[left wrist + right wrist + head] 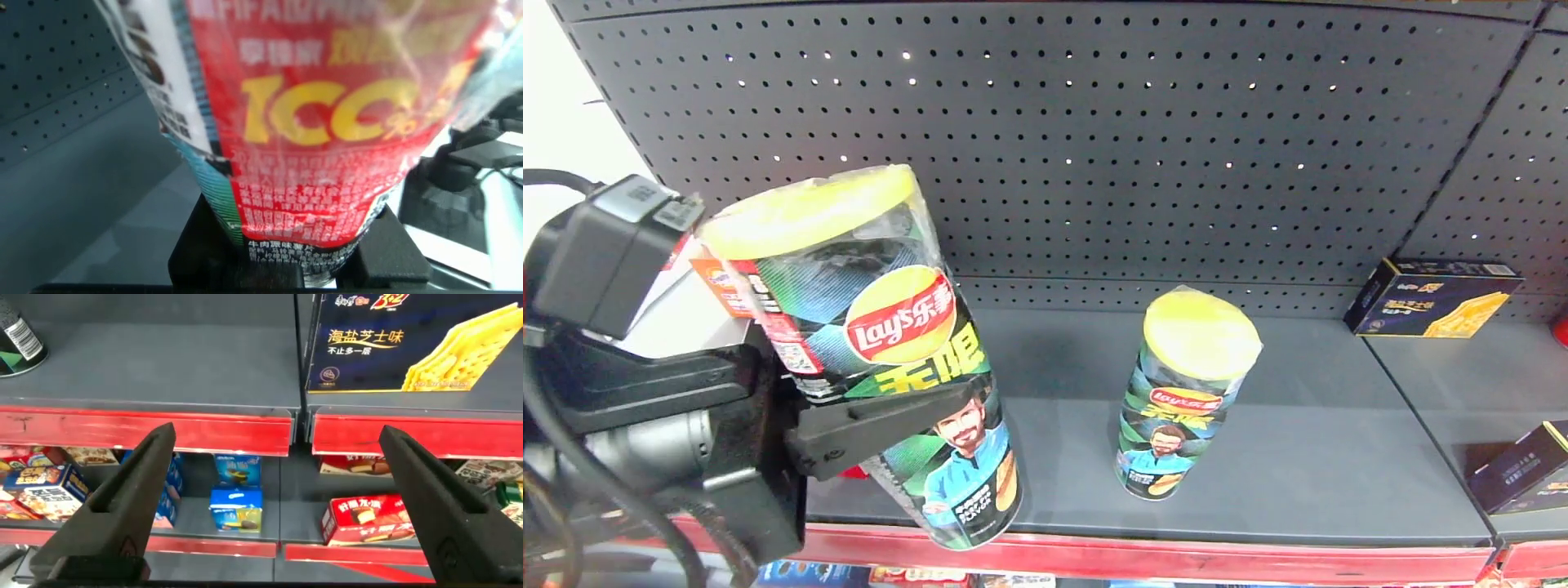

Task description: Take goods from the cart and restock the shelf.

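My left gripper (886, 412) is shut on a tall chips can (882, 343) with a yellow lid and clear wrap. The can is held tilted over the front left of the dark shelf (1323, 457). In the left wrist view the can's red label (327, 122) sits just above the gripper's dark fingers (204, 253). A second, matching chips can (1180, 400) stands upright mid-shelf, to the right of the held one. My right gripper (286, 498) is open and holds nothing, facing the red front edge (163, 429) of the shelf.
A perforated back panel (1094, 147) closes off the shelf. A dark snack box (1433, 298) lies at the back right and another (1523, 469) at the front right. The lower shelf holds blue packs (237, 508) and a red box (368, 518).
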